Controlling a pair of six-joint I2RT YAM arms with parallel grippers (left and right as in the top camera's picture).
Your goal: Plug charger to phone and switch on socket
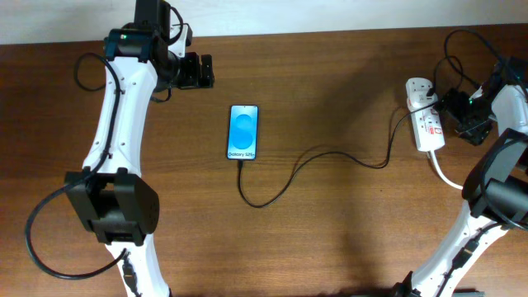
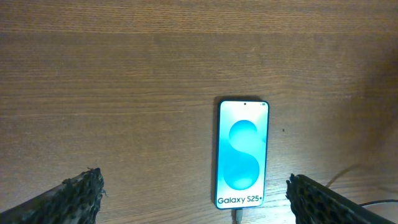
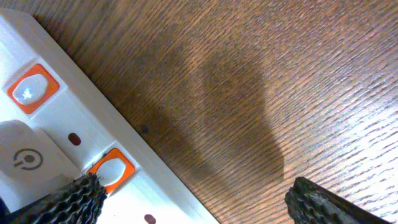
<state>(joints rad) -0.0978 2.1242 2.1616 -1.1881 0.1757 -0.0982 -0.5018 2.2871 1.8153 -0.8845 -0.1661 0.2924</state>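
Note:
The phone (image 1: 242, 132) lies flat mid-table with its blue screen lit. It also shows in the left wrist view (image 2: 242, 155). The charger (image 1: 240, 180), a thin black cable, has its plug (image 2: 237, 216) in the phone's near end and runs right to the socket (image 1: 426, 124). My left gripper (image 1: 198, 72) is open and empty, left of and beyond the phone, with its fingers (image 2: 196, 199) spread wide. My right gripper (image 1: 459, 111) is open at the socket's right side. In the right wrist view one finger (image 3: 199, 199) overlaps the socket (image 3: 161, 193) beside an orange switch (image 3: 112, 169).
A white adapter (image 3: 25, 155) sits in the socket, and a second orange switch (image 3: 34, 90) lies further along it. The socket's thick white cord (image 1: 445, 177) curves toward the right arm's base. Black arm cables hang by both arms.

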